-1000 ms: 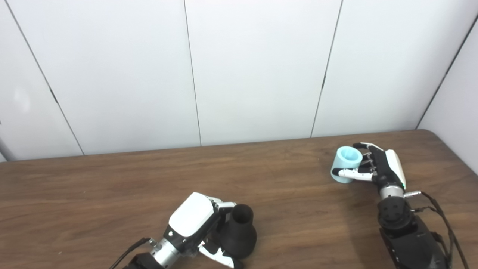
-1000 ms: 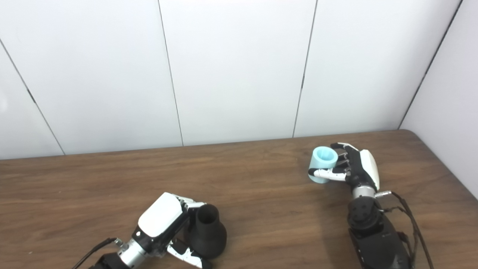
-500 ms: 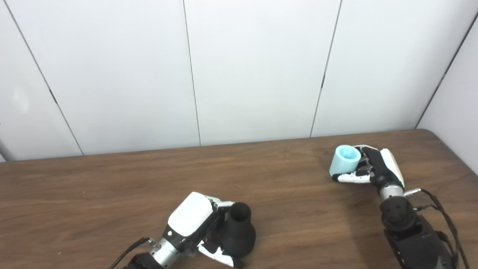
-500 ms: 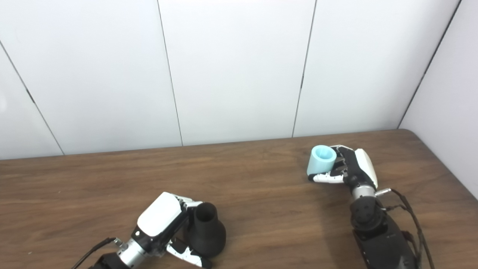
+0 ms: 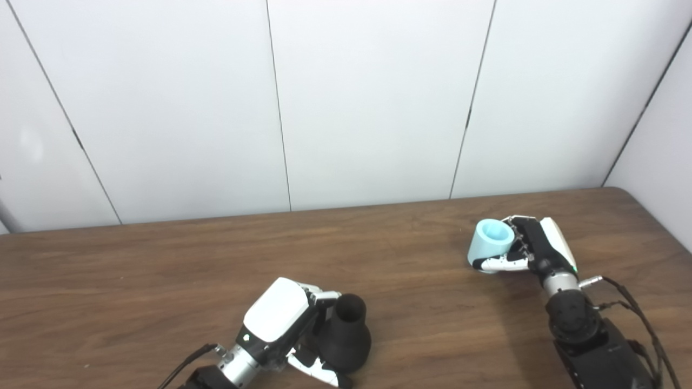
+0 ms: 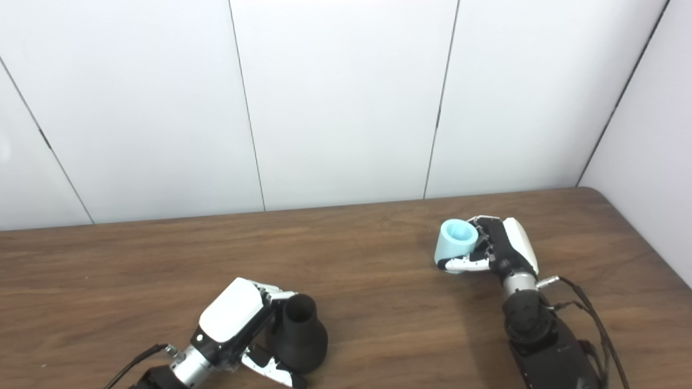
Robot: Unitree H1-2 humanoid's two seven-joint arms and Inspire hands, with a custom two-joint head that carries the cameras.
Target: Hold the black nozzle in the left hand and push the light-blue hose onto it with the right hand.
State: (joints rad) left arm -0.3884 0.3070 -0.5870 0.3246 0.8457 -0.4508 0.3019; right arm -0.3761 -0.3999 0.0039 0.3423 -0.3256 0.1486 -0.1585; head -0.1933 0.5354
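The black nozzle [image 5: 344,337] stands near the table's front edge, narrow open end up, wide base down. My left hand [image 5: 281,329] is wrapped around it from the left, fingers shut on its neck and base. Far to the right, the short light-blue hose [image 5: 488,238] is held just above the table, tilted with its open mouth up. My right hand [image 5: 532,249] is shut on it from the right, thumb under its lower rim. The two parts are well apart.
The brown wooden table [image 5: 162,281] runs across the view. White wall panels [image 5: 367,97] rise behind it, and the table's right corner [image 5: 621,192] lies close to my right arm.
My right hand closed on the light-blue hose and carried it slightly left and toward me, tilting it. The left hand and the nozzle have stayed in place.
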